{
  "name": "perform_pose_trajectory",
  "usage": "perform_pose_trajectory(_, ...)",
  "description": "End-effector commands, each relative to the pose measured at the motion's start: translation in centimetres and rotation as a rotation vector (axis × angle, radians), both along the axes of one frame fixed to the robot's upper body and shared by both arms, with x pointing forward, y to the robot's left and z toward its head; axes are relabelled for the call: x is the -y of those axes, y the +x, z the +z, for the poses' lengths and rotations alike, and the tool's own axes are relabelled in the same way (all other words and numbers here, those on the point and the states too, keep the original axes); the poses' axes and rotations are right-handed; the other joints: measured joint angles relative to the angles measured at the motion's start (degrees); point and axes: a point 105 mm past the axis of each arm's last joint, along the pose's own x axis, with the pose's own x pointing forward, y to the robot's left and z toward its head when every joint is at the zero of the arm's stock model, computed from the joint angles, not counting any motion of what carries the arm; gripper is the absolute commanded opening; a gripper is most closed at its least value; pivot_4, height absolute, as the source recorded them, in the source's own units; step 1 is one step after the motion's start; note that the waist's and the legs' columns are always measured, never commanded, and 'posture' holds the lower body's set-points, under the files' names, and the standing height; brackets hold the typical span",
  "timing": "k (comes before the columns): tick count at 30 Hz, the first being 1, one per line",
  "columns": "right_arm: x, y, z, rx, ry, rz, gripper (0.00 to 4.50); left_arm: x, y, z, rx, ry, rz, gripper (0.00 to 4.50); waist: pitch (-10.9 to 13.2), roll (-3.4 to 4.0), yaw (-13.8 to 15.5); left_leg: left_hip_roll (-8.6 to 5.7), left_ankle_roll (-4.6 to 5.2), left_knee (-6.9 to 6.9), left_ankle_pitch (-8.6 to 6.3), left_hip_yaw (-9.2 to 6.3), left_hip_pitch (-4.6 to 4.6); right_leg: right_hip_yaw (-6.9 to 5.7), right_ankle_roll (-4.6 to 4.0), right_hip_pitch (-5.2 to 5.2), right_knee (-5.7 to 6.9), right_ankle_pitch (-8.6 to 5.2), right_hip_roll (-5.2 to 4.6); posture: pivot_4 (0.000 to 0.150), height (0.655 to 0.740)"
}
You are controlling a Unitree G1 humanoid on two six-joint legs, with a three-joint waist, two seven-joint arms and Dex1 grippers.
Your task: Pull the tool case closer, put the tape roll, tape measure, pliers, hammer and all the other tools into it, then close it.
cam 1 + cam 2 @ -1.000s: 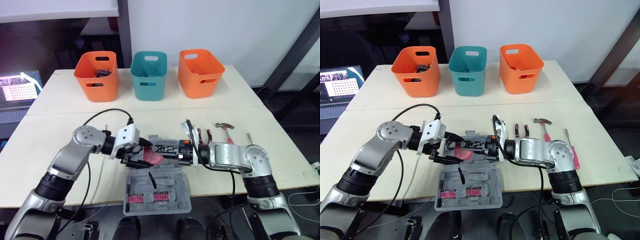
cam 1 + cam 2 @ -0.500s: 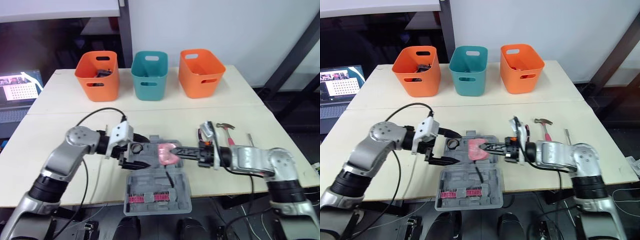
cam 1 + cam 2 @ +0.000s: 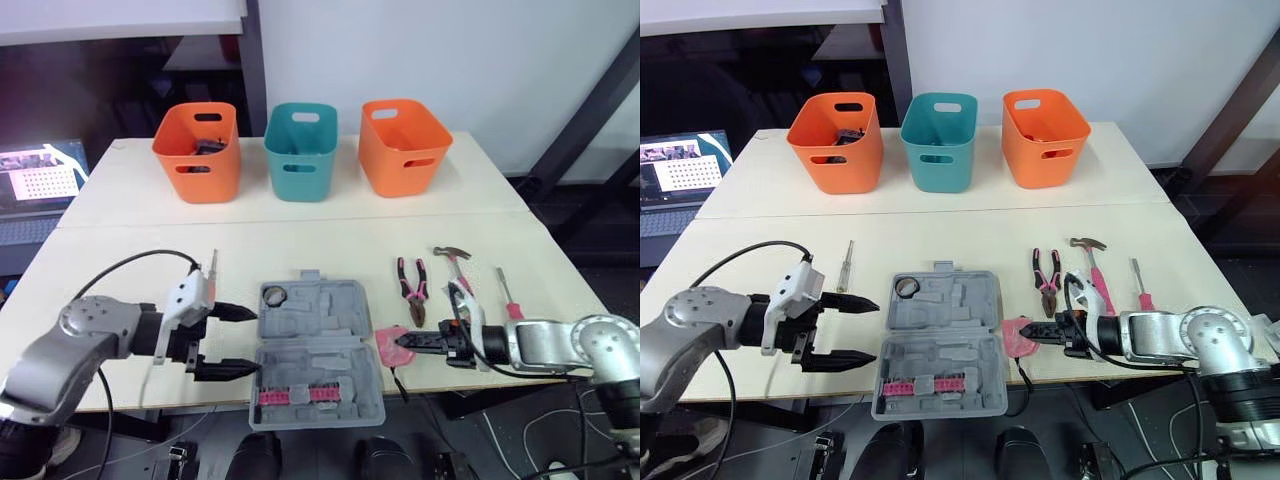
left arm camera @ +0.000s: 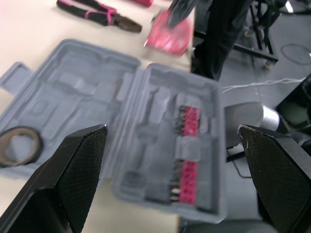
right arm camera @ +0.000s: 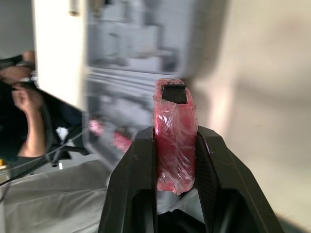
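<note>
Grey plastic tool case [image 3: 330,322] lies open at the near middle of the pale desk [image 3: 330,235]. Its near half, the one with the pink bit strip, appears to overhang the desk's edge. A dark tape roll [image 3: 275,295] sits in the far-left recess.

My right gripper [image 3: 408,342] is clamped on a pink-red film-wrapped block [image 3: 386,340], which I take to be the tape measure. It is low over the desk, just beside the case's right edge and not yet inside. My left gripper [image 3: 228,340] has its fingers spread wide and empty, just left of the case.

Waiting on the desk to the right: pink-handled pliers [image 3: 411,280], a hammer [image 3: 455,262] and a red-handled screwdriver [image 3: 508,300]. A thin screwdriver [image 3: 212,265] lies left of the case.

Step in hand, as I read it, is setting the block down beside the case. For seating it later:
- Lift it enough to clear the case wall and carry it left over the far half.
- Pick a recess that matches its outline.
- Lower it level and release only once it rests.
- Keep weight off the overhanging half; it could tip.
- The left gripper could brace the case's left wall against sliding.
</note>
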Motion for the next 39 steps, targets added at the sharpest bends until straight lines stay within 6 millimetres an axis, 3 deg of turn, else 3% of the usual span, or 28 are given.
perform_pose_trajectory(1, 0.6, 0.9, -0.2, 0.04, -0.014, -0.011, 0.55, 0.2, -0.6, 1.0, 0.043, -0.011, 0.003, 4.5, 0.0, 0.01, 0.3, 0.0, 0.0, 0.0, 0.0, 0.0, 0.01, 0.0, 0.0, -0.02, 0.02, 0.0, 0.0, 0.15, 0.74)
perform_pose_trajectory(7, 1.4, 1.1, -1.0, 0.038, -0.041, -0.001, 0.55, 0.0, -0.6, 1.0, 0.046, -0.004, 0.02, 4.5, 0.0, 0.01, 0.6, 0.0, 0.0, 0.03, 0.0, 0.03, 0.03, 0.01, -0.01, 0.01, 0.01, 0.0, 0.0, 0.15, 0.74)
perform_pose_trajectory(15, 2.8, 1.5, 0.2, 0.095, -0.078, -0.013, 4.31, 0.1, 0.0, 1.2, 0.069, 0.003, 0.0, 4.5, 0.0, 0.01, 0.6, 0.0, 0.0, 0.02, 0.0, 0.03, 0.04, 0.01, 0.0, 0.01, 0.02, 0.0, 0.01, 0.15, 0.74)
perform_pose_trajectory(16, 3.0, 1.4, 0.5, 0.102, -0.085, -0.012, 4.42, 0.0, 0.3, 1.2, 0.087, 0.009, 0.002, 4.5, 0.0, 0.01, 0.6, 0.0, 0.0, 0.02, 0.0, 0.03, 0.03, 0.01, 0.0, 0.01, 0.02, 0.0, 0.01, 0.15, 0.74)
perform_pose_trajectory(21, 3.2, 0.3, 3.8, 0.294, -0.181, 0.078, 4.42, -0.7, 1.4, 1.5, 0.165, 0.02, 0.015, 4.5, 0.0, 0.05, 0.7, -0.02, 0.0, 0.0, 0.0, 0.04, 0.01, 0.01, 0.0, -0.01, 0.0, 0.0, 0.0, 0.15, 0.74)
perform_pose_trajectory(26, 3.5, 0.8, 7.7, 0.868, -0.526, 0.241, 4.42, -1.3, 2.1, 1.0, 0.18, 0.024, 0.042, 4.5, 0.0, 0.05, 0.6, -0.01, -0.02, -0.03, -0.01, 0.03, 0.05, 0.0, 0.05, -0.02, 0.01, -0.04, 0.0, 0.15, 0.74)
perform_pose_trajectory(29, 3.2, 0.1, 6.9, 0.914, -0.616, 0.401, 4.42, -1.5, 2.2, 0.7, 0.166, -0.007, 0.049, 4.5, 0.0, 0.06, 0.5, -0.01, -0.02, -0.01, -0.01, 0.07, 0.07, 0.02, 0.07, -0.01, 0.0, -0.04, -0.02, 0.15, 0.74)
perform_pose_trajectory(33, 1.4, -1.0, 6.8, 0.944, -0.582, 0.646, 4.42, -1.8, 2.3, 0.1, 0.157, 0.006, 0.037, 4.5, 0.0, 0.06, 0.5, -0.01, -0.02, 0.0, -0.01, 0.07, 0.08, 0.02, 0.06, 0.01, 0.01, -0.04, -0.02, 0.15, 0.74)
perform_pose_trajectory(36, 0.8, -1.7, 5.2, 0.946, -0.657, 0.859, 4.42, -1.8, 2.3, 0.0, 0.156, 0.005, 0.037, 4.5, 0.0, 0.05, 0.5, -0.01, -0.02, -0.01, -0.01, 0.06, 0.08, 0.02, 0.05, -0.01, 0.02, -0.04, -0.02, 0.15, 0.74)
perform_pose_trajectory(39, 0.3, -2.0, 3.5, 0.924, -0.665, 0.964, 4.42, -1.9, 2.2, -0.3, 0.153, 0.015, 0.034, 4.5, 0.0, 0.06, 0.6, -0.01, -0.03, 0.01, -0.01, 0.07, 0.08, 0.02, 0.05, 0.0, 0.0, -0.05, -0.03, 0.15, 0.74)
